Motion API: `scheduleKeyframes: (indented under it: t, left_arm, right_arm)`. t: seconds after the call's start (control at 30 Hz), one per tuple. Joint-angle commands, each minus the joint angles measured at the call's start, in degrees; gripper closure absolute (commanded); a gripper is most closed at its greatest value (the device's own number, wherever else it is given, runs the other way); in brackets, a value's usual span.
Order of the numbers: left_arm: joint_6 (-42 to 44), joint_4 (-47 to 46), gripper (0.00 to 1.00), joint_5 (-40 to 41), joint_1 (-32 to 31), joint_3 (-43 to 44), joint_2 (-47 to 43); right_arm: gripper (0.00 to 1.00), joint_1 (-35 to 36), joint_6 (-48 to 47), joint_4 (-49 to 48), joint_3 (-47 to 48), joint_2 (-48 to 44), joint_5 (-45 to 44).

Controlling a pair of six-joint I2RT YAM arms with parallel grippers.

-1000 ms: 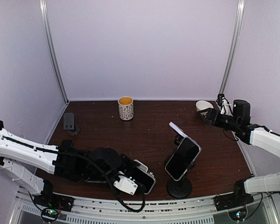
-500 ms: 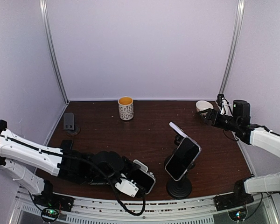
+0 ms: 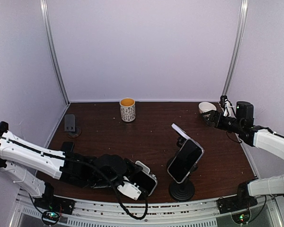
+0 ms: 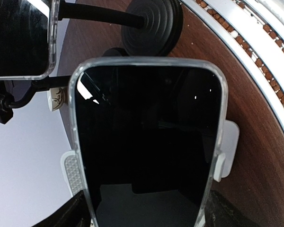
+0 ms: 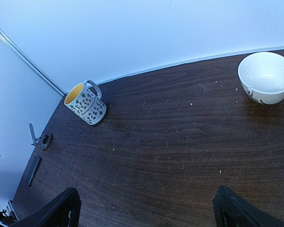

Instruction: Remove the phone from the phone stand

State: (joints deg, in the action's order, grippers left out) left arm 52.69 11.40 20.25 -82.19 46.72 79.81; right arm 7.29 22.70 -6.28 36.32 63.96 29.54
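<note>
**Overhead view.** We see the left arm lying low along the near edge of the table [image 3: 151, 137], with the left gripper [image 3: 134, 180] at the near centre. The gripper is clamped on the phone [image 4: 146, 142], a dark-screened handset in a clear case.

**Left wrist view.** The gripper's dark fingers [image 4: 66, 217] sit against the two long edges of the phone at its near end. Two white clips [image 4: 72, 172] hug the same edges farther up, and we cannot tell what they are attached to. The phone lies tilted with its screen up, near the black stand [image 3: 181, 190] on that stand's left and apart from it.

**Stands.** The black stand's round base rests on the table close to the front edge. A second phone [image 3: 185, 161] is mounted on it, leaning back with its screen toward the arms. Just behind it we note a second holder [image 3: 180, 129] with a pale, tilted plate.

**Right arm.** The right gripper [image 5: 149, 205] hangs above the far right of the table with its fingers spread wide. A white bowl [image 5: 266, 77] sits upright on the table near it.

**Far edge.** A patterned mug [image 5: 85, 104] with a yellow interior stands upright left of centre, well apart from both phones.
</note>
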Motion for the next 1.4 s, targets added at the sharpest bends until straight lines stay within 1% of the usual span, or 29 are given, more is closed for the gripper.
scheduleKeyframes:
  t: [0.0,0.13,0.3,0.47,0.8,1.03,1.37]
  left_arm:
    - [1.2,-1.3,0.18,0.2,0.1,0.3,1.7]
    - [1.9,-0.4,0.24,0.2,0.1,0.8,1.4]
    - [2.5,-0.4,0.37,0.8,0.1,1.0,0.5]
    - [3.0,-0.5,0.44,1.4,0.1,1.1,-0.7]
    - [3.9,-1.9,0.50,3.8,0.1,1.1,-3.2]
    - [4.4,-2.0,0.52,3.6,0.1,0.9,-4.4]
    - [1.0,-2.0,0.56,2.0,0.4,0.7,-7.1]
  right_arm:
    - [0.00,-0.3,-0.4,-0.5,0.4,-0.1,-0.3]
    - [0.00,-0.3,-0.4,-0.5,0.4,-0.2,-0.3]
    - [0.00,-0.3,-0.5,-0.4,0.4,-0.3,-0.4]
    - [0.00,-0.3,-0.5,-0.4,0.4,-0.5,-0.4]
    - [0.00,-0.3,-0.3,-0.5,0.3,-0.5,-0.3]
    - [0.00,-0.3,-0.3,-0.6,0.2,-0.5,-0.4]
    - [0.00,-0.3,-0.3,-0.7,0.2,-0.3,-0.3]
